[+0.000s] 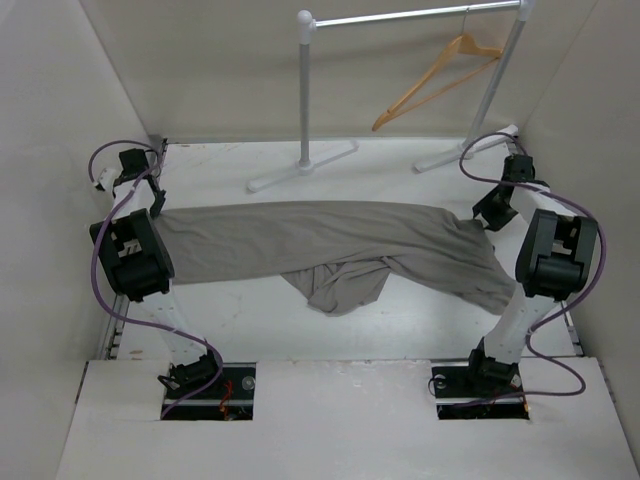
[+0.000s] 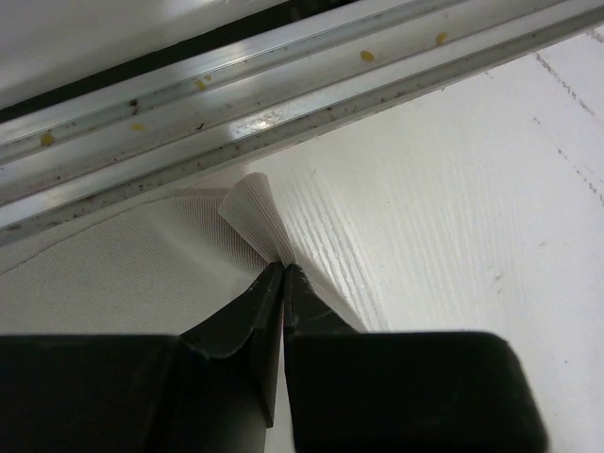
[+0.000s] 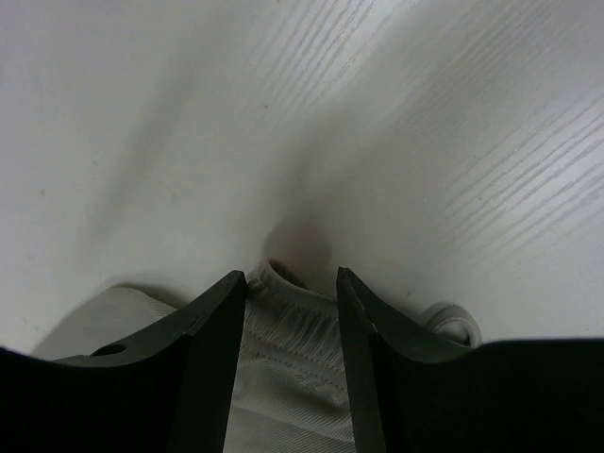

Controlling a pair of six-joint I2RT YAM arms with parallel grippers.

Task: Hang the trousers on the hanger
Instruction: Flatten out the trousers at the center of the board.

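Grey trousers (image 1: 330, 245) across table (image 1: 250, 325) | left gripper (image 2: 283, 270) pinching a fold — wrist view only | right gripper (image 3: 291, 275) parted over hem

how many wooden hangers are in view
1. The light tan wooden triangular hanger hangs from the white-and-silver metal clothes rail, back right. No other shows.

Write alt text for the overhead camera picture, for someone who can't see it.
Grey trousers lie stretched across a white table, the left arm at one end and the right arm at the other. Behind, a wooden hanger hangs on a metal clothes rail.
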